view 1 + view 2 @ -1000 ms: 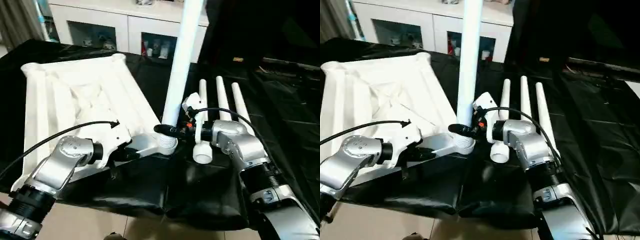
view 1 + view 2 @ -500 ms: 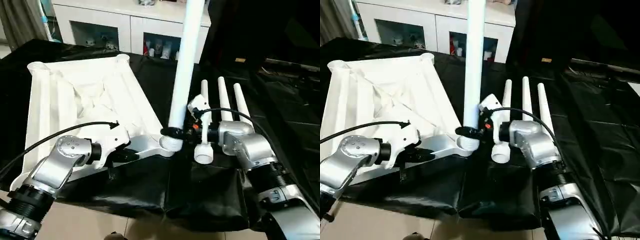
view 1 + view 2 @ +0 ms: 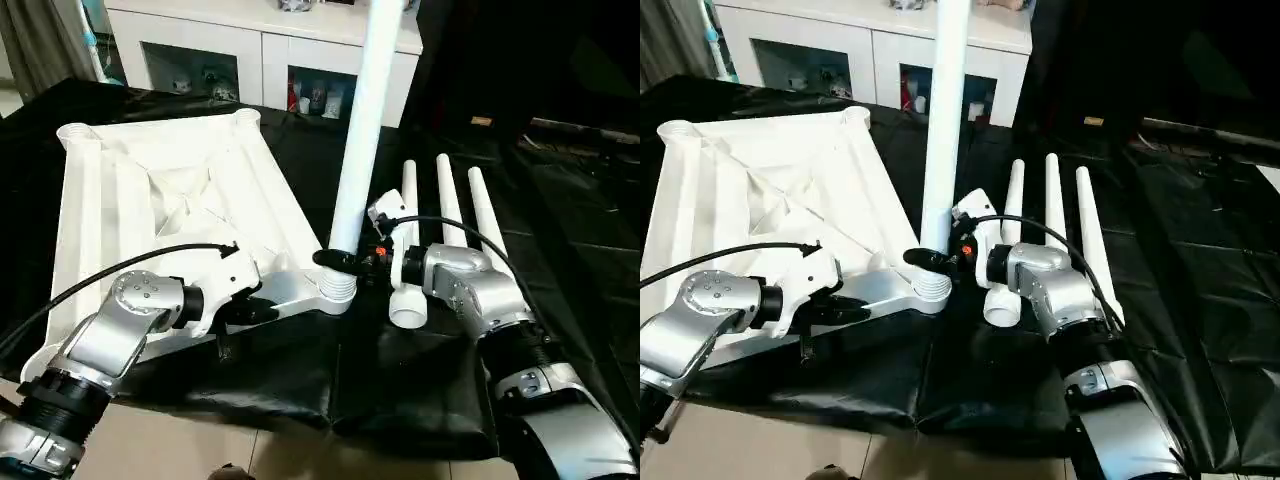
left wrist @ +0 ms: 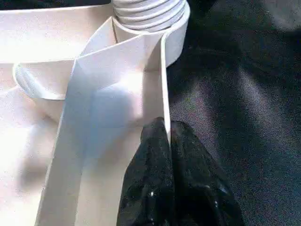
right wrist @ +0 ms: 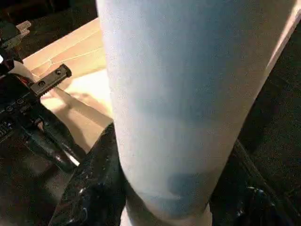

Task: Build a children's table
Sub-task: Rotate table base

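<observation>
The white plastic tabletop (image 3: 170, 190) lies upside down on a bench draped in black sheeting (image 3: 560, 230), its ribbed, X-braced underside facing up and round sockets at its corners. One long white leg (image 3: 362, 120) stands nearly upright, tilted slightly, in the near corner socket (image 3: 338, 290), the corner closest to the robot's right arm, where a threaded collar shows.

The right pincer (image 3: 345, 260) is clamped around the base of that standing leg, just above the socket; in the right wrist view the two black fingers (image 5: 89, 188) sit on either side of the white tube.

The left pincer (image 4: 168, 141) is pressed together on a thin upright rib of the tabletop's near edge, a short way along from the same corner socket; the left wrist view shows the black fingertips pinching the wall from both sides.

Three more white tapered legs (image 3: 445, 215) lie side by side on the black sheeting beside the tabletop, on the robot's right, wide ends toward the robot. Behind the bench stands a white cabinet with glass doors (image 3: 250, 60).
</observation>
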### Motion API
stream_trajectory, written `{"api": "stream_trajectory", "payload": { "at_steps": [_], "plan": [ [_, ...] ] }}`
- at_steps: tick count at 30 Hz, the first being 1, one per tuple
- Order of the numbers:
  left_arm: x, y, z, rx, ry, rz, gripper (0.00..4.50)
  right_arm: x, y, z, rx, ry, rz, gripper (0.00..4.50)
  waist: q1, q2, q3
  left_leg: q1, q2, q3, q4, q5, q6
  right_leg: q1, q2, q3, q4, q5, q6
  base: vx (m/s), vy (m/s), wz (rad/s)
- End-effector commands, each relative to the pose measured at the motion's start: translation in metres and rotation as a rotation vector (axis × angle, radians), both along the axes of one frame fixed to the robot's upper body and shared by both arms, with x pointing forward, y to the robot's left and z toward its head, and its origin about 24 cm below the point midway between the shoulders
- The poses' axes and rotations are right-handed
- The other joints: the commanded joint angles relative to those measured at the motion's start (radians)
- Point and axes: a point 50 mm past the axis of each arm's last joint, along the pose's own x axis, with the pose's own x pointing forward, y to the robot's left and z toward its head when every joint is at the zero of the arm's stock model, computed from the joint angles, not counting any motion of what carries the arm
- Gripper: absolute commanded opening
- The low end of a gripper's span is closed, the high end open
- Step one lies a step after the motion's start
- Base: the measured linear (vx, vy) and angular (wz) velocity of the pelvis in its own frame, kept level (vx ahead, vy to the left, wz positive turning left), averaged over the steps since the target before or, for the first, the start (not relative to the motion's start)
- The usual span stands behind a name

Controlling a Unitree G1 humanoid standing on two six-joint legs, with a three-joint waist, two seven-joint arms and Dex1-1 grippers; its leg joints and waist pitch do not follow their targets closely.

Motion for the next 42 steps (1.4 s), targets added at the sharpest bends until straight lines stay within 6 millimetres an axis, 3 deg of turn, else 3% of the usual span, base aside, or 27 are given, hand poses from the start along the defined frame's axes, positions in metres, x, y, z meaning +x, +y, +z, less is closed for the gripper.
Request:
{"api": "stream_trajectory", "payload": {
  "at_steps": [1, 3, 10, 11, 13, 15, 16, 17, 18, 24, 29, 30, 31, 33, 41, 42],
  "plan": [
    [0.000, -0.006, -0.004, -0.008, 0.023, -0.024, 0.00, 0.002, -0.005, -0.004, -0.012, 0.007, -0.033, 1.87, -0.001, 0.022, -0.067, 0.015, 0.043, -0.014, -0.077, -0.214, -0.023, 0.045, -0.090, 0.059, -0.081, -0.171, -0.183, 0.000, 0.000, 0.00],
    [0.001, -0.006, -0.004, -0.007, 0.021, -0.023, 0.00, 0.001, -0.006, -0.008, -0.004, 0.012, -0.040, 1.87, -0.001, 0.021, -0.066, 0.016, 0.043, -0.015, -0.078, -0.225, -0.024, 0.045, -0.090, 0.059, -0.083, -0.187, -0.180, 0.000, 0.000, 0.00],
    [0.003, -0.007, -0.005, -0.012, 0.018, -0.014, 0.00, -0.007, -0.015, -0.022, 0.054, 0.037, -0.093, 1.87, 0.002, 0.034, -0.067, 0.018, 0.044, -0.017, -0.079, -0.249, -0.028, 0.044, -0.091, 0.058, -0.085, -0.191, -0.187, 0.000, 0.000, 0.00],
    [0.004, -0.007, -0.005, -0.012, 0.019, -0.013, 0.00, -0.008, -0.016, -0.024, 0.061, 0.037, -0.098, 1.87, 0.001, 0.032, -0.067, 0.018, 0.043, -0.017, -0.080, -0.252, -0.027, 0.044, -0.089, 0.058, -0.087, -0.194, -0.185, 0.000, 0.000, 0.00],
    [0.005, -0.008, -0.005, -0.019, 0.019, -0.011, 0.00, -0.011, -0.020, -0.028, 0.088, 0.038, -0.124, 1.87, 0.002, 0.040, -0.061, 0.024, 0.044, -0.018, -0.084, -0.304, -0.031, 0.040, -0.091, 0.058, -0.094, -0.249, -0.179, 0.000, 0.000, 0.00],
    [0.006, -0.009, -0.005, -0.023, 0.019, -0.011, 0.00, -0.013, -0.021, -0.031, 0.099, 0.035, -0.139, 1.87, 0.002, 0.035, -0.060, 0.029, 0.043, -0.020, -0.085, -0.341, -0.032, 0.041, -0.093, 0.058, -0.101, -0.313, -0.169, 0.000, 0.000, 0.00],
    [0.006, -0.009, -0.005, -0.022, 0.019, -0.012, 0.00, -0.014, -0.022, -0.033, 0.101, 0.031, -0.144, 1.87, 0.003, 0.039, -0.061, 0.028, 0.044, -0.021, -0.085, -0.342, -0.031, 0.040, -0.095, 0.059, -0.102, -0.327, -0.167, 0.000, 0.000, 0.00],
    [0.006, -0.009, -0.005, -0.022, 0.019, -0.012, 0.00, -0.014, -0.022, -0.033, 0.101, 0.031, -0.144, 1.87, 0.003, 0.038, -0.062, 0.028, 0.044, -0.021, -0.085, -0.339, -0.030, 0.041, -0.095, 0.059, -0.102, -0.328, -0.166, 0.000, 0.000, 0.00],
    [0.007, -0.009, -0.005, -0.023, 0.018, -0.011, 0.00, -0.016, -0.023, -0.034, 0.109, 0.024, -0.151, 1.87, 0.004, 0.045, -0.063, 0.027, 0.044, -0.023, -0.085, -0.330, -0.030, 0.041, -0.095, 0.059, -0.100, -0.319, -0.169, 0.000, 0.000, 0.00],
    [0.009, -0.010, -0.006, -0.020, 0.014, -0.010, 0.00, -0.022, -0.025, -0.040, 0.057, -0.040, -0.154, 1.86, 0.007, 0.048, -0.064, 0.027, 0.043, -0.020, -0.086, -0.325, -0.026, 0.040, -0.092, 0.059, -0.100, -0.283, -0.173, 0.000, 0.000, 0.00],
    [0.010, -0.009, -0.007, -0.019, 0.015, -0.003, 0.00, -0.025, -0.021, -0.038, 0.013, -0.099, -0.114, 1.86, 0.006, 0.047, -0.061, 0.027, 0.044, -0.023, -0.089, -0.357, -0.027, 0.038, -0.093, 0.059, -0.105, -0.344, -0.159, 0.000, 0.000, 0.00],
    [0.010, -0.009, -0.007, -0.019, 0.015, -0.003, 0.00, -0.025, -0.020, -0.038, 0.006, -0.105, -0.105, 1.86, 0.007, 0.040, -0.060, 0.027, 0.045, -0.023, -0.090, -0.352, -0.024, 0.038, -0.093, 0.059, -0.106, -0.349, -0.155, 0.000, 0.000, 0.00],
    [0.010, -0.009, -0.007, -0.020, 0.015, -0.003, 0.00, -0.026, -0.020, -0.038, 0.003, -0.109, -0.100, 1.86, 0.007, 0.043, -0.060, 0.027, 0.044, -0.023, -0.089, -0.348, -0.022, 0.038, -0.094, 0.060, -0.106, -0.350, -0.154, 0.000, 0.000, 0.00],
    [0.010, -0.008, -0.007, -0.020, 0.016, -0.001, 0.00, -0.026, -0.018, -0.037, 0.001, -0.118, -0.088, 1.86, 0.007, 0.037, -0.061, 0.025, 0.046, -0.023, -0.090, -0.337, -0.019, 0.038, -0.094, 0.060, -0.104, -0.337, -0.156, 0.000, 0.000, 0.00],
    [0.007, -0.005, -0.010, -0.011, 0.019, 0.004, 0.00, -0.027, -0.011, -0.046, -0.104, -0.046, -0.023, 1.86, 0.004, 0.035, -0.056, 0.027, 0.044, -0.024, -0.092, -0.361, -0.017, 0.032, -0.096, 0.061, -0.113, -0.423, -0.133, 0.000, 0.000, 0.00],
    [0.007, -0.004, -0.011, -0.006, 0.019, 0.006, 0.00, -0.025, -0.010, -0.047, -0.114, -0.023, -0.028, 1.86, 0.004, 0.031, -0.056, 0.027, 0.044, -0.024, -0.092, -0.358, -0.017, 0.033, -0.097, 0.062, -0.114, -0.428, -0.128, 0.000, 0.000, 0.00]
  ]
}}
